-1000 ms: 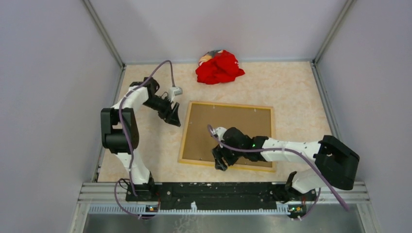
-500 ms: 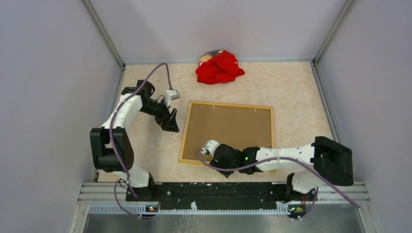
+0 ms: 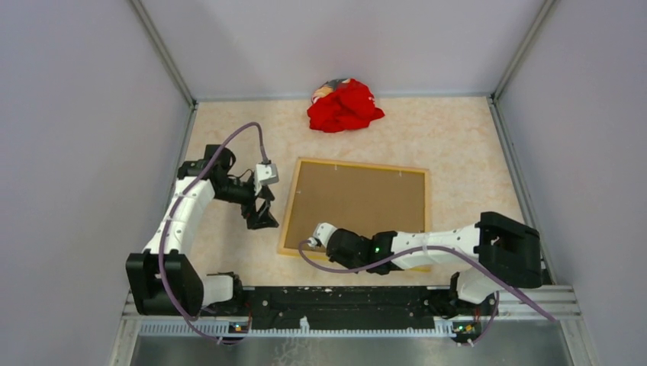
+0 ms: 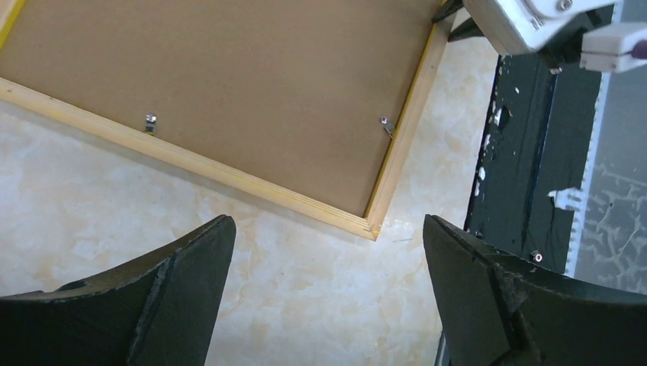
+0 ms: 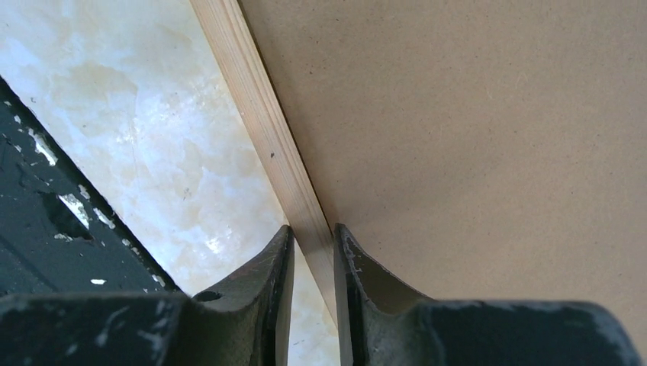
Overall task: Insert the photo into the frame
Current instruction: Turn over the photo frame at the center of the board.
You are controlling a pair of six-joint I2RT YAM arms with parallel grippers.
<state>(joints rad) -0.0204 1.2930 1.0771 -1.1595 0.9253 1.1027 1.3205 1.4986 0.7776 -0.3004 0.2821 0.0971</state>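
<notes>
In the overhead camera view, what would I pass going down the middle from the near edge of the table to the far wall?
First the black mounting rail → the frame, lying brown back up → the crumpled red cloth.

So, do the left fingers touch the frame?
Apart. The top view shows bare table between the left gripper and the frame; in the left wrist view the open fingers are short of its corner.
</notes>
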